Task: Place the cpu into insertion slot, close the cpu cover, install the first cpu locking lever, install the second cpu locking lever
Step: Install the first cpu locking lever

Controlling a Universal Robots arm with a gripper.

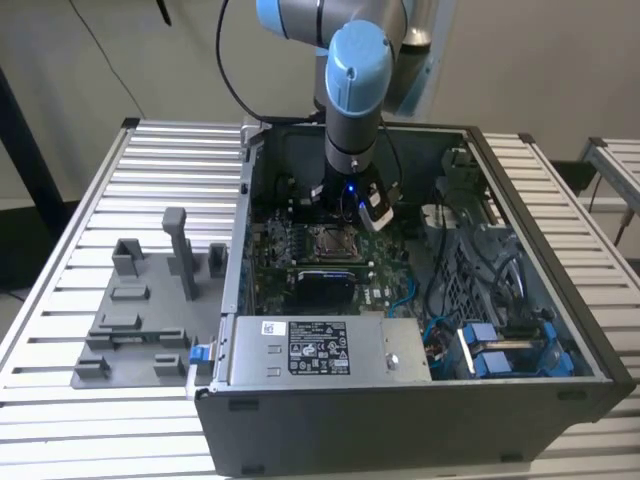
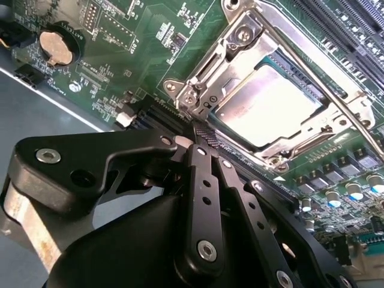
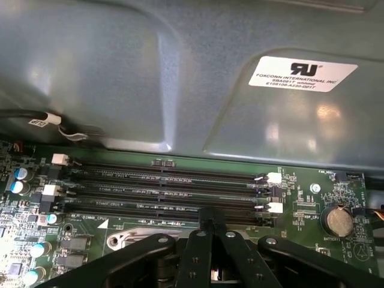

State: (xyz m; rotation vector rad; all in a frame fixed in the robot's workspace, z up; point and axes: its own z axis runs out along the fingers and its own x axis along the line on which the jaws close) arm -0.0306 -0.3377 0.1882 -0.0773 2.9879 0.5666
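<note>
The arm reaches down into an open computer case [image 1: 400,425] that lies on a slatted desk [image 1: 170,170]. The gripper [image 2: 204,135] hangs just above the green motherboard [image 2: 150,30], beside one corner of the insertion slot [image 1: 335,243]. In both wrist views the two black fingers [image 2: 201,180] are pressed together at their ribbed tips with nothing between them.

The cpu [image 2: 270,105] sits inside the slot, its pale metallic top facing up and catching the light. The cpu cover [image 2: 231,66] lies flat over it, its window framing the chip. A thin metal locking lever [image 2: 312,67] runs along the far edge of the cover; it looks to be lying down, though whether it is hooked cannot be told.

In the first wrist view the fingertips [image 3: 210,217] sit next to a row of long dark memory slots [image 3: 168,186], with a coin cell battery [image 3: 337,221] nearby on the board. In the exterior view a grey power supply [image 1: 310,348] with a white label lies at the near side of the case, and a grey fixture tray [image 1: 140,310] rests on the desk towards the exterior view's left
</note>
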